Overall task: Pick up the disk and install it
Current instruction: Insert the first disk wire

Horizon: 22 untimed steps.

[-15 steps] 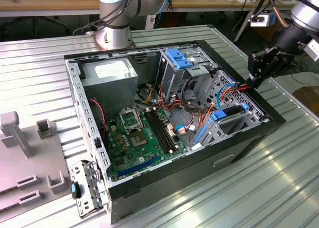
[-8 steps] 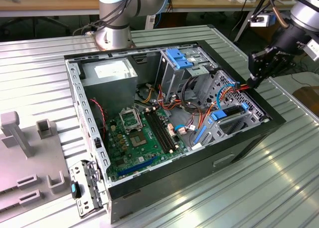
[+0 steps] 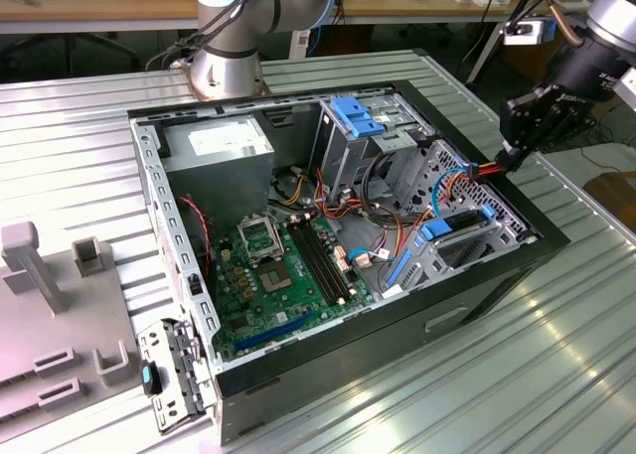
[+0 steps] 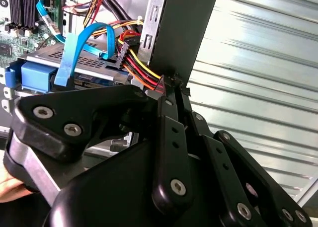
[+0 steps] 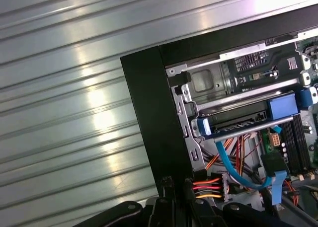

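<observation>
Gripper (image 3: 509,158): black linkage fingers drawn together, pinched on the bundle of red, orange and yellow power wires (image 3: 477,169) at the case's right wall, exterior view. In the second wrist view the fingertips (image 4: 171,90) meet at those wires beside the black case edge.
Wires: run from the fingertips to a black connector (image 4: 122,52) next to the drive bay.
Disk (image 3: 459,223): seated in the metal drive cage (image 3: 467,245) at the right side of the open computer case (image 3: 248,375), just left of and below the gripper; not touched by it.
Disk, look: flat dark slab standing on edge, bright blue plastic rail along its ends (image 5: 283,106); a light blue data cable (image 4: 67,58) loops over it.
Case: lies on its side on the ribbed metal table (image 3: 556,355), motherboard (image 3: 278,275) exposed to the left of the cage.
Arm base (image 3: 229,47): at the far edge of the table.
</observation>
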Each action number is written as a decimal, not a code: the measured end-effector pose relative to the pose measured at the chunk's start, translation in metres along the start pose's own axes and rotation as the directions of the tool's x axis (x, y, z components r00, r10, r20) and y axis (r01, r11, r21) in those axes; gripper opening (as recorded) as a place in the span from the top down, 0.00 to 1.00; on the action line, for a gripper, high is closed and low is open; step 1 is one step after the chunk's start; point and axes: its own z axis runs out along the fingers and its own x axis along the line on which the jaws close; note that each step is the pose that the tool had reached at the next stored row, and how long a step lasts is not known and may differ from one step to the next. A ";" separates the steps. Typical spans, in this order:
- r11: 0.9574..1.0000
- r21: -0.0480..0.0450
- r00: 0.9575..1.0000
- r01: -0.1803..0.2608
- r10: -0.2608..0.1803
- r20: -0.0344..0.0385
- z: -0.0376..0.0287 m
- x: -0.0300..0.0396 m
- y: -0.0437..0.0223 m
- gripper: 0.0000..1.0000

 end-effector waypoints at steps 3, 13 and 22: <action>1.000 0.000 1.000 0.000 0.000 0.000 0.0010 -0.0113 0.0034 0.82; 0.983 0.008 0.983 -0.184 0.184 -0.005 0.0036 -0.0173 0.0046 0.82; 0.957 0.013 0.957 -0.290 0.290 -0.007 0.0047 -0.0225 0.0062 0.82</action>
